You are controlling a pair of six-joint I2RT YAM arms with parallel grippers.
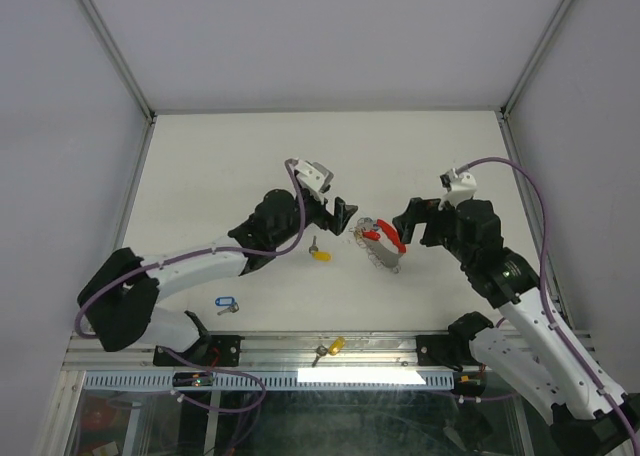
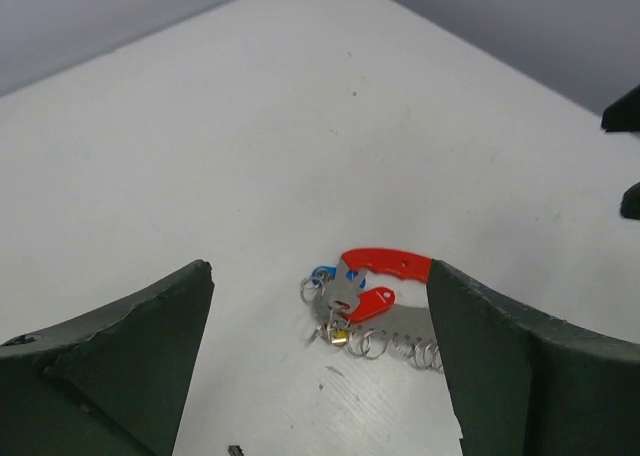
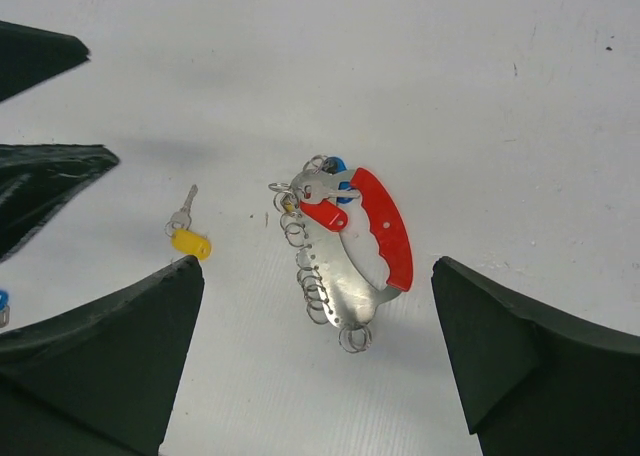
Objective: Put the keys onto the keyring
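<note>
Keyring [image 1: 381, 242] lies on the desk [image 1: 200, 166] between the left claw [image 1: 346, 216] and right claw [image 1: 406, 226], both released and empty. A red key [image 3: 325, 214] seems attached; a yellow key [image 1: 320, 255], a second yellow key [image 1: 333, 347] and a blue key [image 1: 225, 304] lie loose.

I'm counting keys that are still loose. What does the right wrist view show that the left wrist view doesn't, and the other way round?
Only the right wrist view: a yellow-tagged key lying loose on the table, apart from the keyring, and a blue sliver at the left edge, too cut off to name. Only the left wrist view: no whole key, just a tiny cut-off speck at the bottom edge. Both: the keyring with a red-tagged key and a blue tag at its ring end.
</note>
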